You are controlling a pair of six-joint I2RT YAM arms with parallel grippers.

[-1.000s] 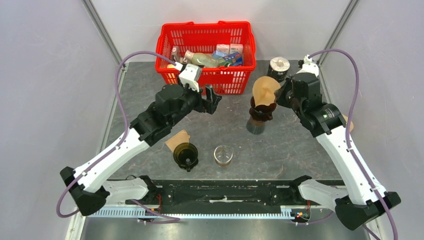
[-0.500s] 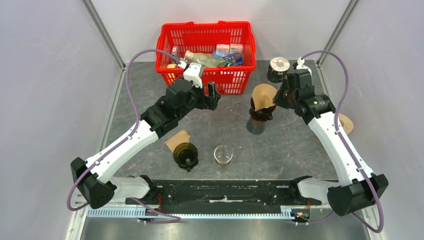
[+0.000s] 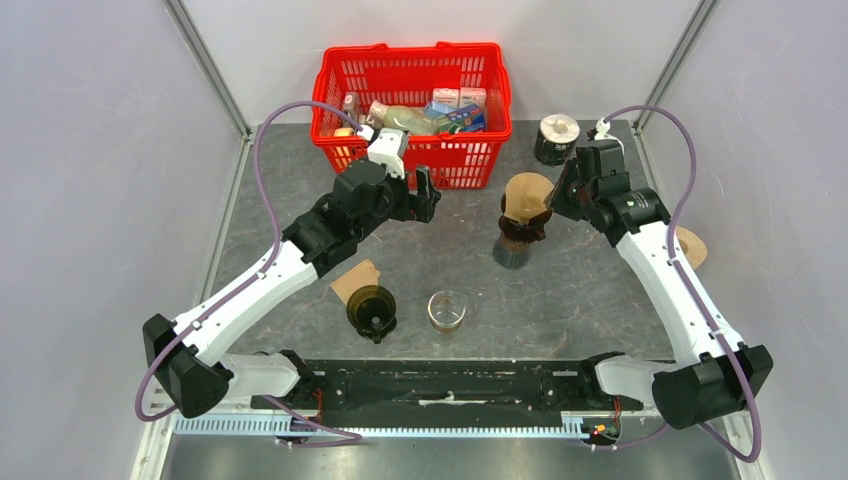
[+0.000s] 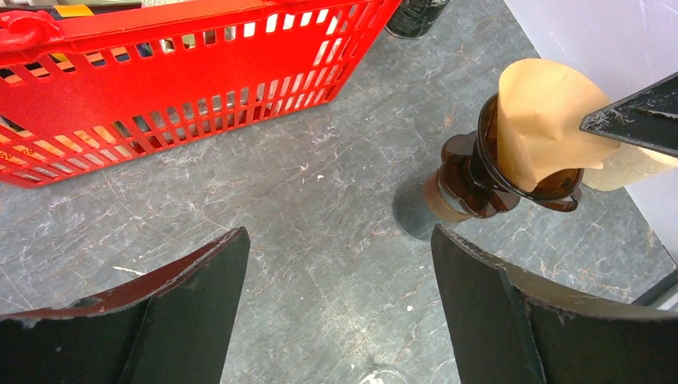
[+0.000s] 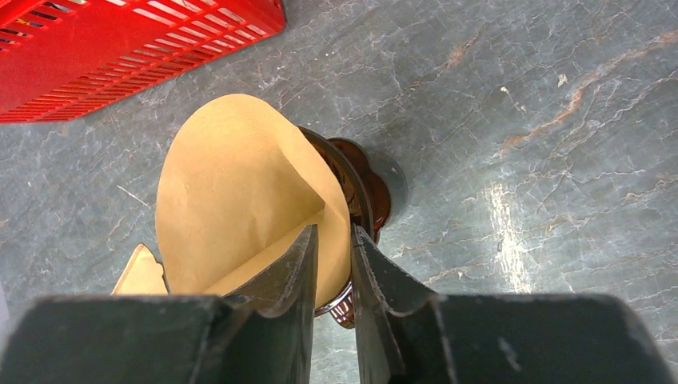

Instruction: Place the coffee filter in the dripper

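Below, veined grey tabletop [image 3: 600,290], pale walls [image 3: 100,150]

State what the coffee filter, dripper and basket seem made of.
Coffee filter: thin matte tan paper, creased and folded. Dripper: glossy brown see-through glass or plastic; the look leaves it open. Basket: glossy red moulded plastic, likely, with slotted walls.

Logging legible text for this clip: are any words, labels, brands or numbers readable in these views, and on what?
No text can be read in any view.
The cartons in the red basket are printed, but too small and blurred to read.
The bottle in the basket has a label, also blurred.
No markings are visible on the coffee filter, dripper or glass.
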